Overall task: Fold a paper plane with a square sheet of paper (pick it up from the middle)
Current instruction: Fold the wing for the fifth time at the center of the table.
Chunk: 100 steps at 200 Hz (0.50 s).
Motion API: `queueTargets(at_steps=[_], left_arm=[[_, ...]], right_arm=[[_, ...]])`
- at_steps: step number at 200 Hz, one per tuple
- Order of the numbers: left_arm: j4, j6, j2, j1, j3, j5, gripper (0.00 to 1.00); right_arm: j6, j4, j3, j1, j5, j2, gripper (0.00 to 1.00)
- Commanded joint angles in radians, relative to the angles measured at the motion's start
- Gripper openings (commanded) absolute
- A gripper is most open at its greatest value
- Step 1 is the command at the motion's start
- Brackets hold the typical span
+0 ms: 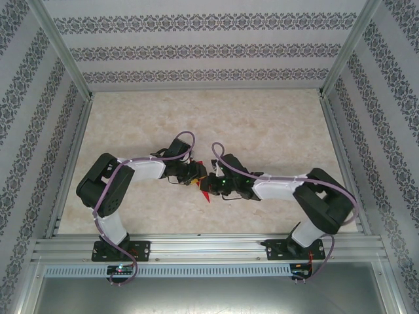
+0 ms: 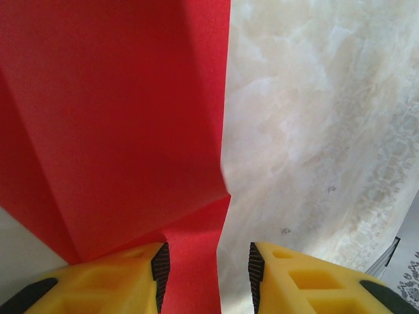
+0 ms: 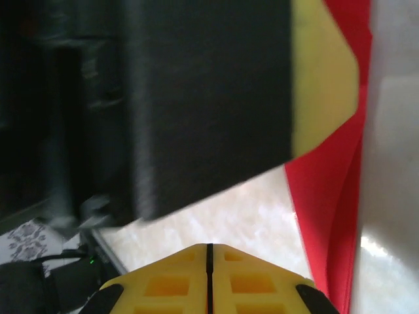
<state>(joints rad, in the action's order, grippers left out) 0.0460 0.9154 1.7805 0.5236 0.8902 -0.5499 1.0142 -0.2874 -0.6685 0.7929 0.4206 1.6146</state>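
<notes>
Here, the square sheet of paper (image 2: 111, 118), creased, sits between two tools over the bench (image 2: 314, 131).
Left tool (image 2: 206, 265) partly open, the paper ahead and reaching between its jaws; right tool (image 3: 209, 252) closed finger to finger, paper at its right.

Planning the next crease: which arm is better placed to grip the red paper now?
Probably left. The left claw stands open with the red paper running between its fingers. The right claw is shut, and the paper lies beside it, not between its fingers.
</notes>
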Motion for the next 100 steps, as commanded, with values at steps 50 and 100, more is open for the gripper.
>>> queueTargets(at_steps=[50, 100], left_arm=[[0.094, -0.032, 0.051, -0.004, -0.007, 0.057, 0.42], [0.094, -0.033, 0.06, -0.003, -0.005, 0.055, 0.42]], right_arm=[[0.044, -0.092, -0.04, -0.02, -0.028, 0.144, 0.08], [0.032, -0.084, -0.074, -0.022, -0.007, 0.138, 0.09]])
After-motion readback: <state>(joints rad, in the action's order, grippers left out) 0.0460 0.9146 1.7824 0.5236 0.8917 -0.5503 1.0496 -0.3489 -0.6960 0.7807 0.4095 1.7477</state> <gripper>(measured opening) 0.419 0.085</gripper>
